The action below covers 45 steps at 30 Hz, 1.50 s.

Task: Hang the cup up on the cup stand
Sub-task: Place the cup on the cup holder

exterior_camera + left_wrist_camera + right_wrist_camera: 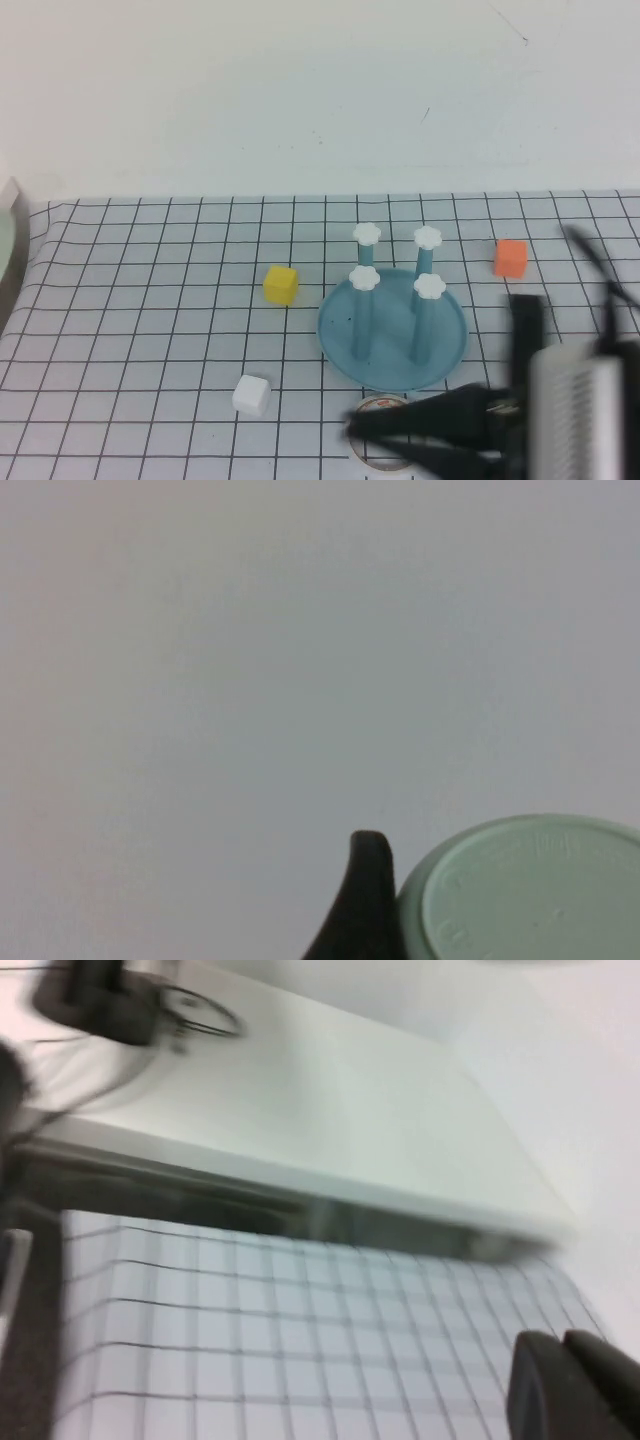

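High view has my right gripper (385,440) low at the near edge of the tabletop (150,330), fingers shut with nothing between them, hovering over a white tape ring (383,462) just in front of the cup stand (393,335). The stand is well out in the open, all four pegs bare.

Apart from a sliver at the left edge of the high view, the cup (525,890) only shows up in my left wrist view: mint-green base facing the camera, one dark finger (362,900) pressed right against its side. So my left gripper (440,935) looks clamped on the cup, though I only see that one finger. That arm isn't in the high view at all, so I can't say exactly how far the cup is from the stand.

Stuff that could bite me, I reckon:
- right arm is close to the stand, so the left arm coming in could clip it
- mouth not lined up with a flower cap, cup knocks the peg and shoves the stand
- smooth tapered plastic slipping if the grip is shallow

Yellow cube (281,284), white cube (251,394) and orange cube (510,257) sit clear of the stand.
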Tool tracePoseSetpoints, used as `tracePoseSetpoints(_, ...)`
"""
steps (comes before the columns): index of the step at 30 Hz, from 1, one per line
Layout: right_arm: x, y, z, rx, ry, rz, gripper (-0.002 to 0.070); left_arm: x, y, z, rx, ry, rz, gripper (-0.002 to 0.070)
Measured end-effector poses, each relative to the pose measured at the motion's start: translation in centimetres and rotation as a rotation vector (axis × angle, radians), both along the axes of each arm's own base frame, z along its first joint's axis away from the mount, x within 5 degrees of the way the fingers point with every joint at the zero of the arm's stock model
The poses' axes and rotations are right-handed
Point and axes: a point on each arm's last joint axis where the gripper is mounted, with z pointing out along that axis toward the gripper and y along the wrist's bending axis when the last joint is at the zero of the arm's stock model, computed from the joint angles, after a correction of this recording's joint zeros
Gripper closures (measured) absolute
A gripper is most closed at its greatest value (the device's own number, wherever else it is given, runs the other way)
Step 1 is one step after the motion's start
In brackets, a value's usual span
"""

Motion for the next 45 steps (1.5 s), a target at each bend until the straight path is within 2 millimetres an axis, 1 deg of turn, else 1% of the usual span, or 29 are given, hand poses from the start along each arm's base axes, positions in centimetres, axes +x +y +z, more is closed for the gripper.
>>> tracePoseSetpoints(2, -0.1, -1.4, 0.0, 0.016, 0.030, -0.096, 0.0670, 0.9, -0.4, 1.0, 0.068, -0.006, -0.018, 0.0113)
tracePoseSetpoints(6, 0.0, -4.2, 0.4, 0.050, 0.020, -0.280, 0.0676, 3.1, -1.5, 2.7, 0.204, -0.022, -0.085, 0.0113)
tracePoseSetpoints(10, 0.5, -6.9, 1.1, 0.073, -0.007, -0.494, 0.0677, 5.8, -2.6, 3.6, 0.308, -0.021, -0.174, 0.0114)
tracePoseSetpoints(14, 1.7, -9.5, 1.1, 0.048, -0.012, -0.781, 0.0678, 8.5, -3.7, 4.1, 0.362, -0.011, -0.274, 0.0114)
tracePoseSetpoints(17, 2.4, -11.7, 1.1, 0.005, -0.021, -1.034, 0.0678, 10.4, -4.4, 4.2, 0.373, 0.007, -0.340, 0.0114)
tracePoseSetpoints(19, 2.6, -12.6, 1.8, -0.017, -0.052, -1.126, 0.0678, 11.6, -4.7, 4.0, 0.375, 0.024, -0.366, 0.0114)
tracePoseSetpoints(20, 2.5, -12.9, 2.4, -0.013, -0.067, -1.137, 0.0678, 11.9, -4.7, 3.9, 0.376, 0.031, -0.370, 0.0114)
tracePoseSetpoints(21, 2.4, -12.9, 2.8, -0.001, -0.075, -1.120, 0.0678, 12.3, -4.8, 3.8, 0.377, 0.038, -0.373, 0.0114)
tracePoseSetpoints(23, 2.0, -12.3, 4.1, 0.070, -0.082, -1.015, 0.0678, 12.9, -4.8, 3.4, 0.383, 0.053, -0.377, 0.0114)
tracePoseSetpoints(26, 0.9, -10.6, 5.7, 0.230, -0.027, -0.775, 0.0678, 13.3, -4.9, 3.1, 0.387, 0.066, -0.375, 0.0115)
tracePoseSetpoints(30, -1.0, -8.1, 6.5, 0.357, 0.077, -0.438, 0.0678, 13.5, -4.8, 2.9, 0.422, 0.058, -0.365, 0.0115)
tracePoseSetpoints(33, -2.0, -7.0, 5.8, 0.386, 0.179, -0.288, 0.0678, 13.5, -4.8, 2.9, 0.460, 0.042, -0.358, 0.0116)
tracePoseSetpoints(34, -2.2, -6.8, 5.4, 0.385, 0.210, -0.264, 0.0678, 13.5, -4.8, 2.9, 0.473, 0.036, -0.356, 0.0117)
tracePoseSetpoints(35, -2.7, -6.4, 4.4, 0.381, 0.285, -0.205, 0.0678, 13.5, -4.8, 2.9, 0.493, 0.028, -0.352, 0.0117)
tracePoseSetpoints(38, -3.6, -5.9, 3.0, 0.363, 0.393, -0.099, 0.0678, 13.5, -4.8, 2.9, 0.502, 0.024, -0.350, 0.0117)
tracePoseSetpoints(39, -4.1, -5.7, 2.6, 0.340, 0.401, -0.054, 0.0678, 13.5, -4.8, 2.9, 0.504, 0.023, -0.350, 0.0117)
tracePoseSetpoints(41, -5.4, -5.4, 2.0, 0.260, 0.404, 0.092, 0.0678, 13.5, -4.8, 2.9, 0.515, 0.018, -0.348, 0.0117)
tracePoseSetpoints(43, -6.8, -5.4, 1.1, 0.137, 0.436, 0.228, 0.0678, 13.5, -4.8, 2.9, 0.530, 0.011, -0.345, 0.0117)
tracePoseSetpoints(45, -7.6, -5.7, 0.3, 0.002, 0.471, 0.285, 0.0678, 13.5, -4.8, 2.9, 0.539, 0.007, -0.343, 0.0117)
